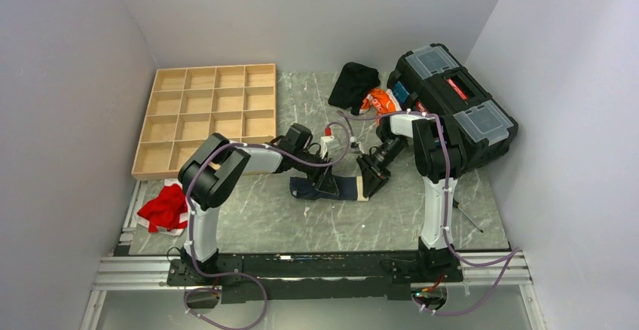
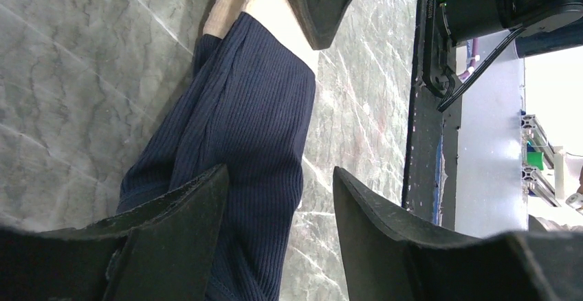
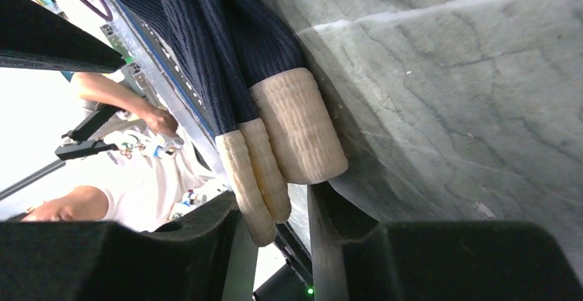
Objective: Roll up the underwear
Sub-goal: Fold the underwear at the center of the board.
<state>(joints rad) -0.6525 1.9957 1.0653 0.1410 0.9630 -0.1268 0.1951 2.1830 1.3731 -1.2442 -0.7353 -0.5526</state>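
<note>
The navy ribbed underwear (image 1: 339, 188) with a cream waistband lies folded into a long strip on the marble table. In the left wrist view the underwear (image 2: 247, 108) runs up to the cream waistband at the top. My left gripper (image 1: 324, 183) is open over its middle; in its own view the left gripper (image 2: 280, 198) has one finger over the fabric and the other over bare table. My right gripper (image 1: 372, 173) is at the waistband end. In the right wrist view the right gripper (image 3: 275, 212) is open, with the folded waistband (image 3: 295, 132) layers reaching between its jaws.
A wooden compartment tray (image 1: 207, 115) lies at the back left. A black toolbox (image 1: 452, 104) stands at the back right, with a black garment (image 1: 354, 81) and an orange item (image 1: 379, 102) beside it. A red garment (image 1: 164, 208) lies at the left edge.
</note>
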